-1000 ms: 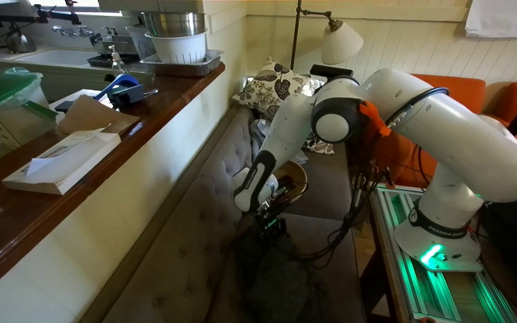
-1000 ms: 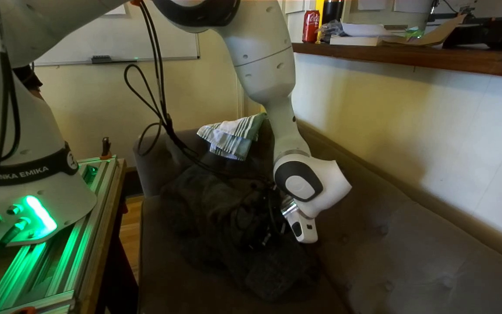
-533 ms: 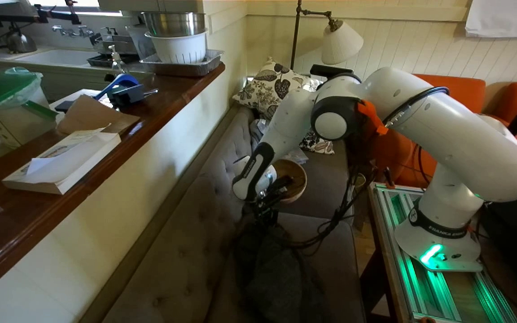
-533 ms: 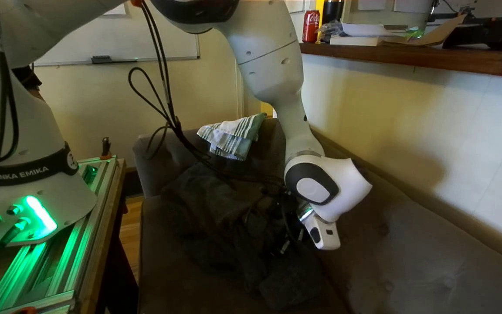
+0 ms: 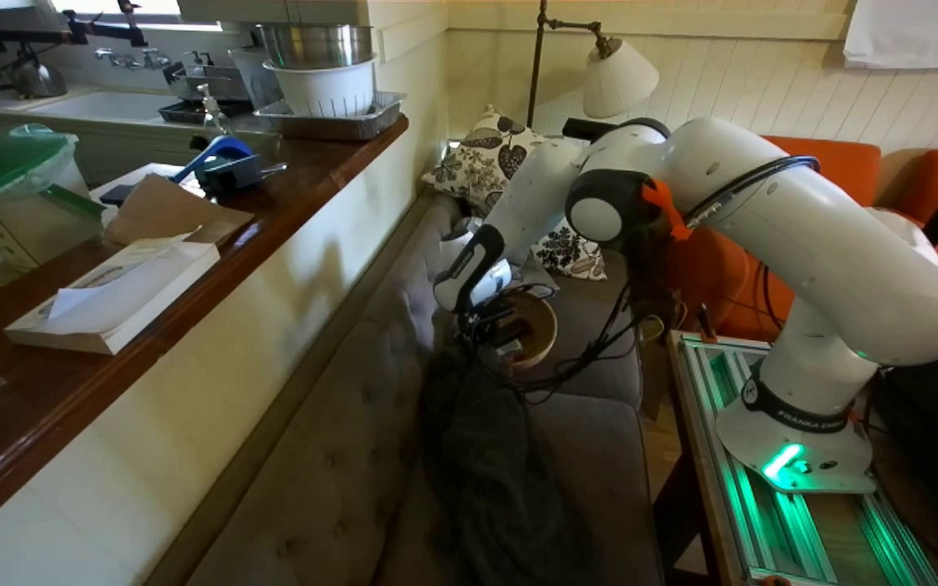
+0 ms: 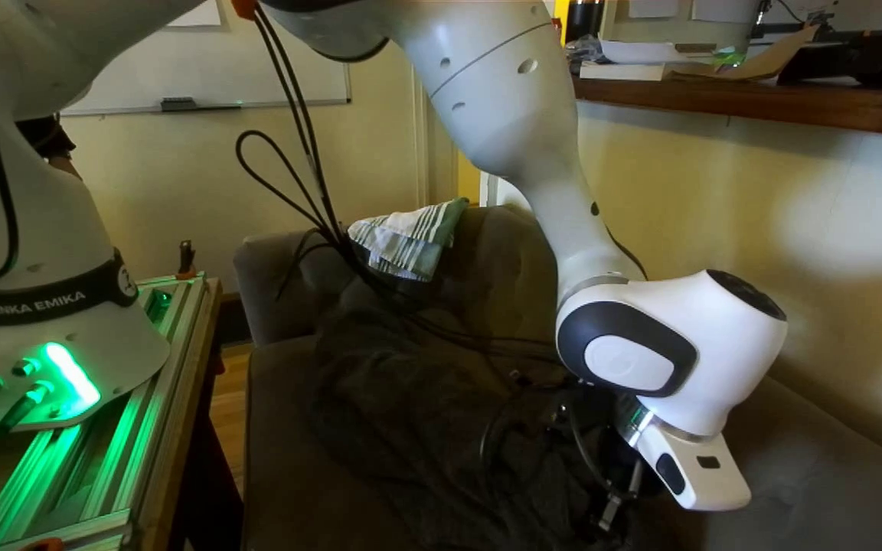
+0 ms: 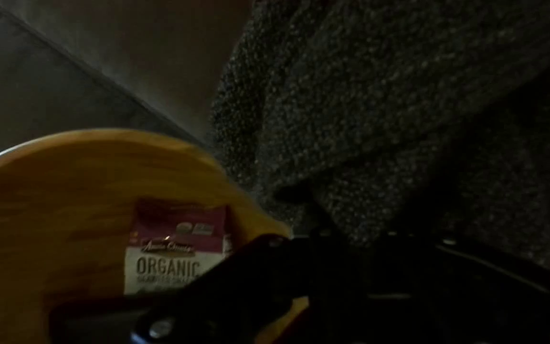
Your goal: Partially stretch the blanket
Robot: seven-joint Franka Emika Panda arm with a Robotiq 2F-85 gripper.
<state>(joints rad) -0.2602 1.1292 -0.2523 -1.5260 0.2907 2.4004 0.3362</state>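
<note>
Leftmost in the wrist view we see the tan bowl (image 7: 89, 177), then our claw (image 7: 351, 241), clamped on one end of the blanket (image 7: 389, 110), which spreads rightward. In an exterior view its long axis runs along the sofa (image 5: 595, 439), from the claw away from the bowl; we judge the stretch needs a pull the opposite way.
</note>
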